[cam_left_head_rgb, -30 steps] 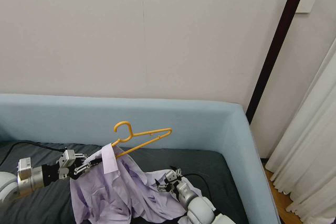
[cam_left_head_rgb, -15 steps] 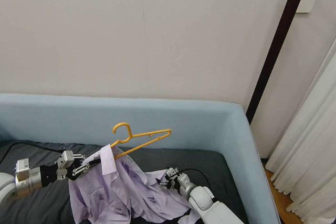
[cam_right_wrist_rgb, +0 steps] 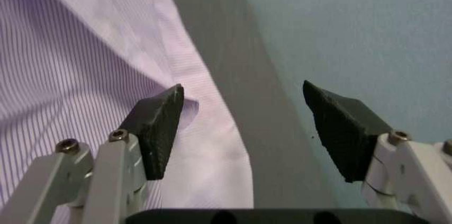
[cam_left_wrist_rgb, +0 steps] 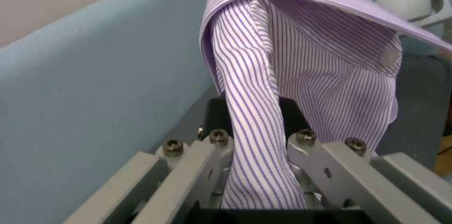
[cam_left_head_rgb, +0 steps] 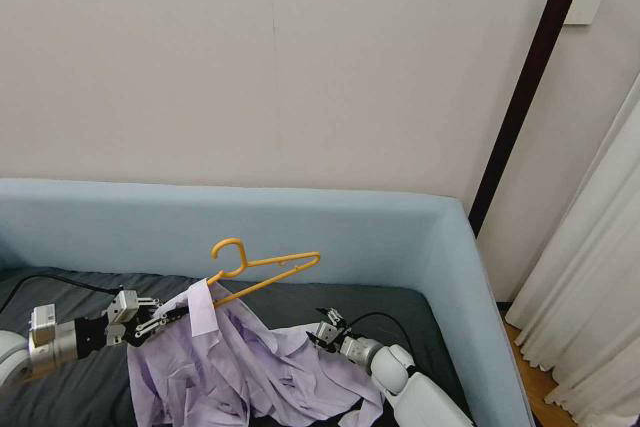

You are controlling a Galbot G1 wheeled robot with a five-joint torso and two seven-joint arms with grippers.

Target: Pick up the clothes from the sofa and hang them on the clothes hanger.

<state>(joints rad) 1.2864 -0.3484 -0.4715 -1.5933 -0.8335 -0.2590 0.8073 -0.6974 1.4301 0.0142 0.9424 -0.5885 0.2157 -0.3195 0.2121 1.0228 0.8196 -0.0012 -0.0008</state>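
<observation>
Fingers of left gripper (cam_left_wrist_rgb: 260, 139) clamp striped shirt (cam_left_head_rgb: 240, 372) draped on hanger (cam_left_head_rgb: 268, 265); those of right gripper (cam_right_wrist_rgb: 242, 89) gape apart.

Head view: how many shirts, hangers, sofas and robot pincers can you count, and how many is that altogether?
Purple-and-white striped fabric shirt: 1
Orange plastic clothes hanger: 1
Light blue padded sofa: 1
Robot pincers: 2 (left pincer shut on the shirt, right pincer open at the shirt's edge)
Total: 5
</observation>
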